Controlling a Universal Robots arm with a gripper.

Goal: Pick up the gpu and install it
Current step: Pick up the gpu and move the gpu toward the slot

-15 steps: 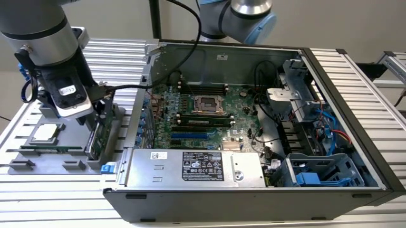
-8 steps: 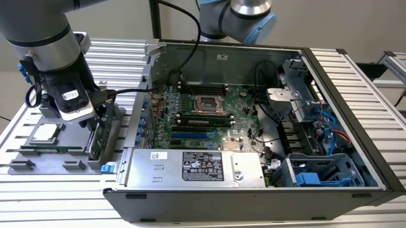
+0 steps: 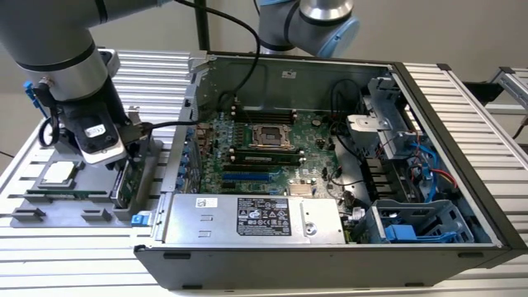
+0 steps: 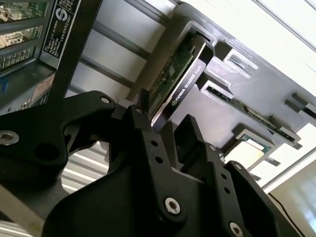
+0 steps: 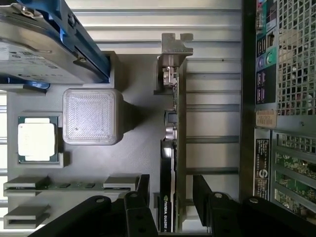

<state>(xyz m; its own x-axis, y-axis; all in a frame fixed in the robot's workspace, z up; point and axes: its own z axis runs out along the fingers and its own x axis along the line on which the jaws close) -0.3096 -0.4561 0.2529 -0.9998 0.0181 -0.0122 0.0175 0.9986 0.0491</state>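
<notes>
The gpu (image 5: 168, 163) stands on edge in a slot of the grey fixture tray (image 5: 138, 148), its silver bracket (image 5: 173, 54) at the far end. In the second wrist view the gpu (image 4: 180, 74) shows its black shroud edge and green board. My gripper (image 5: 171, 200) is open and straddles the card's middle, one black finger (image 5: 143, 190) on each side with a gap to the card. In the exterior view my gripper (image 3: 122, 168) hangs low over the gpu (image 3: 123, 184), at the exterior view's left of the computer case. Nothing is held.
The open computer case (image 3: 330, 154) with its motherboard (image 3: 264, 148) lies to the exterior view's right of the tray. On the tray sit a processor chip (image 5: 37, 140), a square grey block (image 5: 91, 116) and a hard drive with blue rails (image 5: 44, 44).
</notes>
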